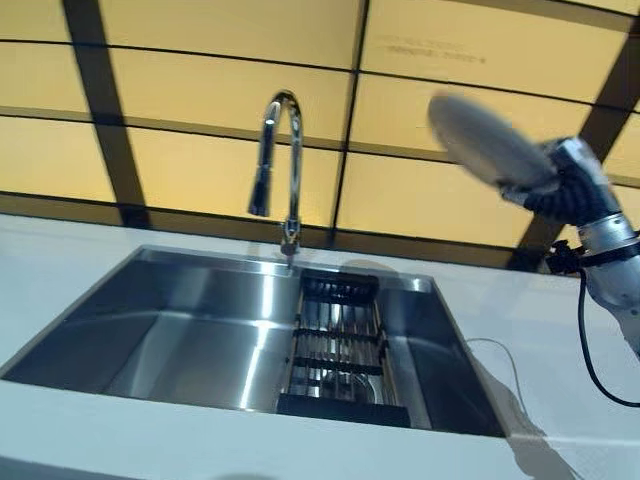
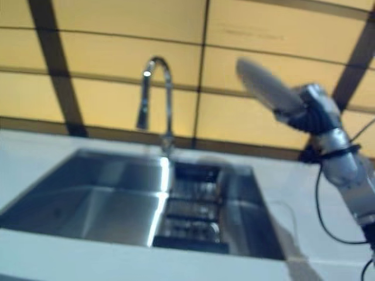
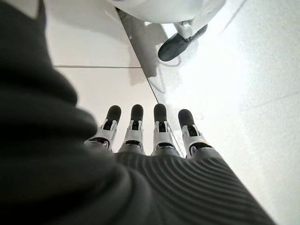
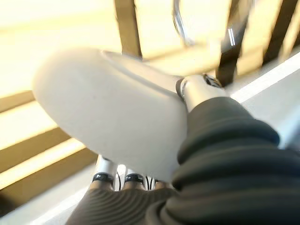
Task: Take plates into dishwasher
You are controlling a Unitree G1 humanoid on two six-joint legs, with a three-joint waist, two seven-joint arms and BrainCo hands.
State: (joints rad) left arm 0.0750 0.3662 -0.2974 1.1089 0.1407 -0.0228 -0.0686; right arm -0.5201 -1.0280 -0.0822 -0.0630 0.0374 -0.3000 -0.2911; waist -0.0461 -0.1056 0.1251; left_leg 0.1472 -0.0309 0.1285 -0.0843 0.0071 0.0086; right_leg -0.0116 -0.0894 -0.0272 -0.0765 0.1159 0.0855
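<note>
- Fingers (image 4: 104, 177) of my right hand (image 1: 560, 185) are curled under a plate (image 1: 485, 137), and the thumb presses on its top side, so the plate is pinched by the rim.
- I see the plate raised in the air at about 2 o'clock in the head view, well above the counter (image 1: 90, 420) and to the right of the faucet (image 1: 280, 160); it is tilted.
- My left hand (image 3: 150, 136) hangs low, its fingers straight and relaxed toward the floor (image 3: 243, 93), holding nothing.
- At 6 o'clock lies the sink (image 1: 180, 340), with a dark rack (image 1: 340, 345) in its right part. I see no other plate in the sink or on the counter, though the rack is hard to read.
- As I judge, the pick-up is done for this plate. What is left: to carry it to the dishwasher and set it inside.
- No dishwasher shows in any view, so I cannot tell how far the carry must go.
</note>
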